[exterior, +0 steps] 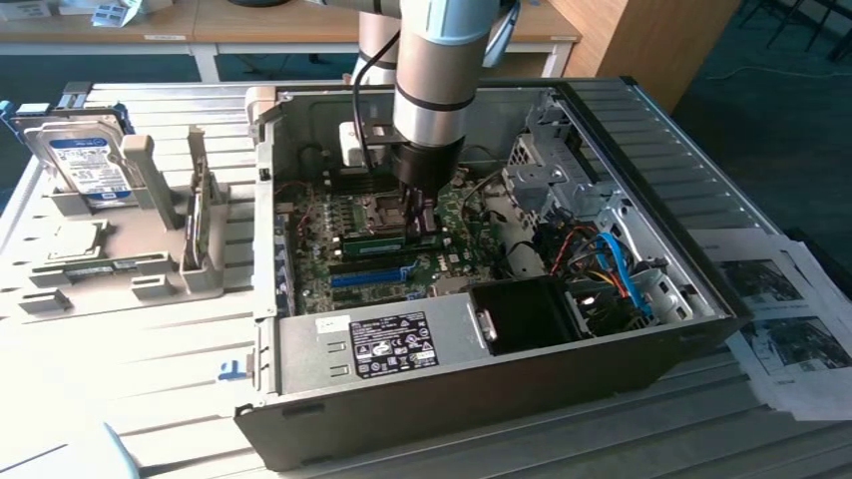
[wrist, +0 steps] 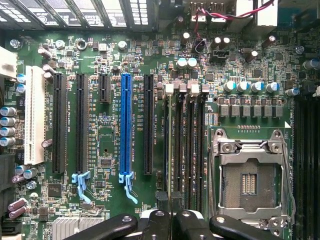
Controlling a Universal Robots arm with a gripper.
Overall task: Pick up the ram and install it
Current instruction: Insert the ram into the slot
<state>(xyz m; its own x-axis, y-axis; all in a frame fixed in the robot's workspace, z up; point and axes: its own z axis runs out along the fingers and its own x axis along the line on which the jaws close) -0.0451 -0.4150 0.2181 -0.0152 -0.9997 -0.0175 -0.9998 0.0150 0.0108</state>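
arm (exterior: 433, 90): grey, reaching straight down into the open computer case (exterior: 399, 409).
gripper (exterior: 423, 232): jaws narrow, clamped on the top edge of the ram (exterior: 377, 242).
ram: green stick on its long edge, level, low over the motherboard (wrist: 107, 125) at the memory slots (wrist: 192, 150) — beside the processor socket (wrist: 248, 182); whether seated cannot be told.
outside the case: hard drive (exterior: 87, 165) upright in a grey fixture (exterior: 134, 239) — exterior view's left.

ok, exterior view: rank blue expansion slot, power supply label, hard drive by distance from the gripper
From the gripper:
1. Blue expansion slot, on the motherboard beside it.
2. Power supply label, at the case's near edge.
3. Hard drive, outside the case, exterior view's left.
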